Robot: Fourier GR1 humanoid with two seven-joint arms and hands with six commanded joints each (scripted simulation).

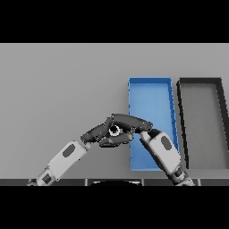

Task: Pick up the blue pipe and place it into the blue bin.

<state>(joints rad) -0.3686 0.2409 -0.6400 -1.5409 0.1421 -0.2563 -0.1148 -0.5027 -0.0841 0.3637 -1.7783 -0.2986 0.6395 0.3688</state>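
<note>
Head view, only one I had. Grey table [62, 89] filled the frame. Blue bin [150, 87] sat right of centre, long axis running 12 to 6. Black bin [201, 85] stood just beside it at its 3 o'clock, same orientation, with a thin gap between the two.

Left arm came in from about 7 o'clock and the left hand [95, 133] ended just off the blue bin's left wall. Right arm came in from about 5 o'clock, its forearm lying over the lower part of the blue bin, and the right hand [129, 121] reached toward 9 o'clock across the bin's left wall. The two hands met and overlapped there, both dark, so I couldn't separate their fingers cleanly. Left hand's fingers: couldn't tell whether spread or closed. Right hand's fingers looked drawn together and extended toward the left hand; couldn't tell whether they gripped anything.

Blue pipe: I couldn't make it out as blue anywhere. A small pale ring [114, 130] showed between the two hands, just at the 9 o'clock side of the blue bin's left wall. Couldn't confirm what it was.
</note>
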